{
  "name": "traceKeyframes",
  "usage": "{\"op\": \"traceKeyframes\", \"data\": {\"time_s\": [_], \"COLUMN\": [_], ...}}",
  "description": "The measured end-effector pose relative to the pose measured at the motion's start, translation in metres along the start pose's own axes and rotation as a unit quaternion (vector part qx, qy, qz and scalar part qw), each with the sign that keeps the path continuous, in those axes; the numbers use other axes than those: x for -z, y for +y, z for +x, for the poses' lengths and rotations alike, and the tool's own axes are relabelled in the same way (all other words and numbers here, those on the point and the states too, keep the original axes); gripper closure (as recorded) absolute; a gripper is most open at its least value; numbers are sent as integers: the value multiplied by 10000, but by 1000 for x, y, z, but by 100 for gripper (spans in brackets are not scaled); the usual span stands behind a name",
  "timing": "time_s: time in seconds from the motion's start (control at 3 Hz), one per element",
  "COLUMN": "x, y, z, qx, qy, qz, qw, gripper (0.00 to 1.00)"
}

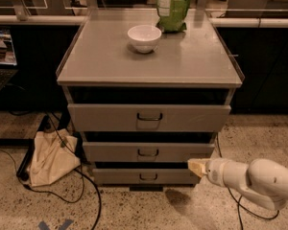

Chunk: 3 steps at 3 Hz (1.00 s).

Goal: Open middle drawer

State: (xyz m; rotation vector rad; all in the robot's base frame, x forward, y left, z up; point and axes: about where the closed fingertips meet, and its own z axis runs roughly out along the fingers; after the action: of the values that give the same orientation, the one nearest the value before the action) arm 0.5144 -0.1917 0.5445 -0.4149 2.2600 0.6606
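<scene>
Hidden / cut off: insides of all 3 drawers were out of sight, w/ only dark gaps showing above each front. The green bag (172, 6) at the back of the worktop (101, 61) was cut off by the top edge, and its print was unreadable. The white arm (259, 178) came in from the lower right, its rear part cut off by the frame edge.

Tool (197, 167): pale yellowish tip on the end of the arm, low down at the right end of the drawer stack, overlapping the bottom-right corner of the middle drawer (115, 152) and the gap below it. Couldn't tell how far open it was, or whether it touched the drawer front. Nothing seen held in it. It sat well to the right of the middle drawer's handle (148, 153).

Middle drawer: grey front, between the taller top drawer (101, 117) and the slimmer bottom drawer (117, 177), w/ a small dark loop handle at centre.

Containers: white bowl (144, 37) stood upright on the worktop, just left of the green bag; its empty white inside and outer side showed. A beige cloth bag (50, 157) lay slumped on the speckled floor left of the cabinet, among black cables (93, 195); contents not visible.
</scene>
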Motion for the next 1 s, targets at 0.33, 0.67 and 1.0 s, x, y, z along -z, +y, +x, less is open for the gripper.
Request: {"op": "traceKeyframes", "data": {"time_s": [0.33, 0.67, 1.0], "x": [-52, -68, -68], "y": [-19, -26, -24], "z": [-9, -2, -3], "qx": [-242, -392, -382], "qy": [-640, -697, -697], "qz": [222, 384, 366], "qw": [9974, 9961, 9962], "gripper": [100, 100, 100]}}
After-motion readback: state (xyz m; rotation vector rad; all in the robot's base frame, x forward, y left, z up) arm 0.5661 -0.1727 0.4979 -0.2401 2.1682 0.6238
